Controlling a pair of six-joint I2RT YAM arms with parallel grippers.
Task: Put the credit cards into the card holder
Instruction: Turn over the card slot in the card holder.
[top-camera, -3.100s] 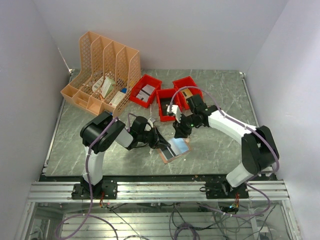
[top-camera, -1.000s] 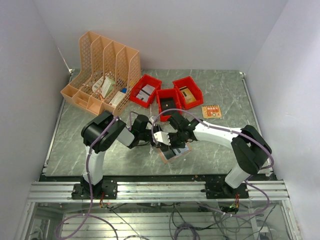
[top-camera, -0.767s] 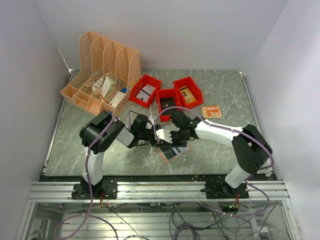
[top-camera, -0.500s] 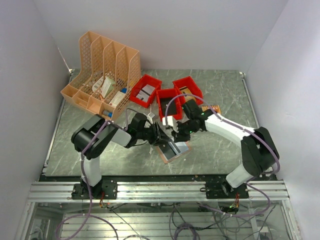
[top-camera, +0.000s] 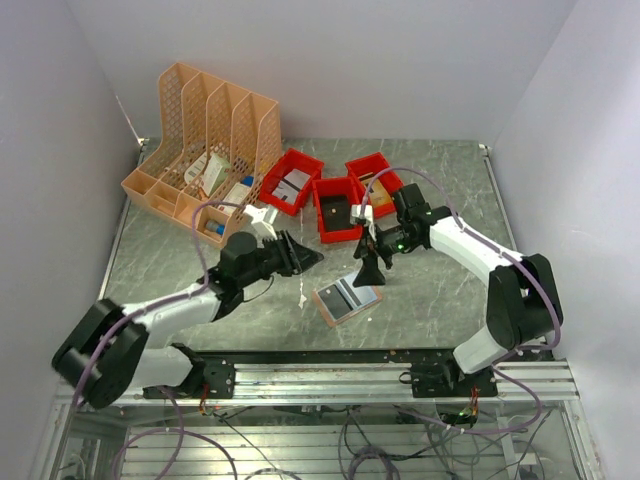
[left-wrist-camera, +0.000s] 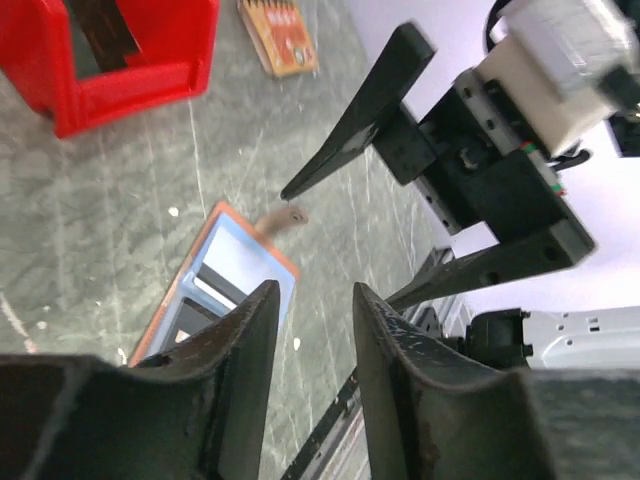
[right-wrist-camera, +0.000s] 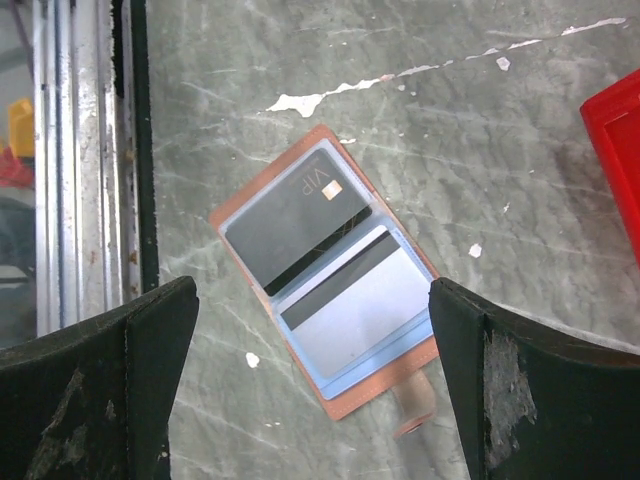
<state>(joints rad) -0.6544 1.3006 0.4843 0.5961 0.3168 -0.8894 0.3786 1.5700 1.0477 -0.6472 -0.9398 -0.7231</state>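
Card holder (top-camera: 347, 298) lying open on the tabletop (top-camera: 450, 300)
Dark card (right-wrist-camera: 290, 215) and silver card (right-wrist-camera: 355, 305) sit in its pockets; right hand (top-camera: 371, 266) above it gapes wide, left hand (top-camera: 305, 257) nearby slightly parted, both empty.

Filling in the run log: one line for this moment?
card holder: open, lying flat | inside: dark card, silver card | right gripper: open, above it | left gripper: open, empty

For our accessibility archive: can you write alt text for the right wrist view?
An open salmon card holder lies flat on the grey table, a dark VIP card and a silver striped card tucked inside. The right hand hangs above, wide open.
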